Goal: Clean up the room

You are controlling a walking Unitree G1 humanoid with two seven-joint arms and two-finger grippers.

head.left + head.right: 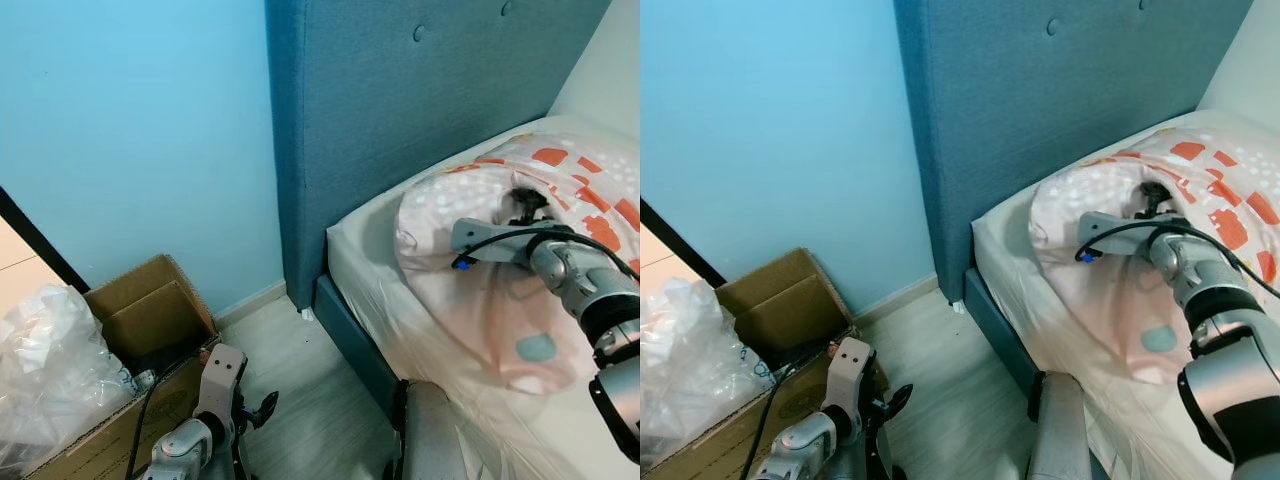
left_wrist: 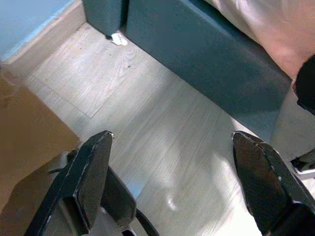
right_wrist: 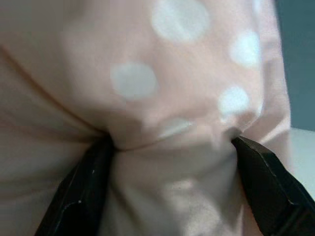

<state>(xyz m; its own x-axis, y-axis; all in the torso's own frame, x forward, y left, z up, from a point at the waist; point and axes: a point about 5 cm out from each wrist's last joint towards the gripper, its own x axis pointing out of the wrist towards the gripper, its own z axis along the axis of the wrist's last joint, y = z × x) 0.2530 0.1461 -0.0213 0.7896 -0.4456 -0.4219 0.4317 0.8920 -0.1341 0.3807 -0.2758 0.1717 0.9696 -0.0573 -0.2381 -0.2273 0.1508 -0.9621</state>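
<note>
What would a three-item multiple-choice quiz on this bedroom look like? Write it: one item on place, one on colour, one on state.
1. The cardboard box sits
A. on the bed
B. on the floor by the blue wall
C. on a chair

2. The headboard is
A. dark blue
B. red
C. white

3. The left pincer is
A. shut on a cloth
B. open above the floor
C. holding a bottle

Key: B, it stands by the wall; A, its padded panel is dark blue; B, its fingers are spread over bare boards.

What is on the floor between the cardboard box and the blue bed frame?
Bare pale wood floor lies between the cardboard box and the bed frame, with the left claw hanging open over it. The left wrist view shows a small white scrap by the frame's corner.
</note>
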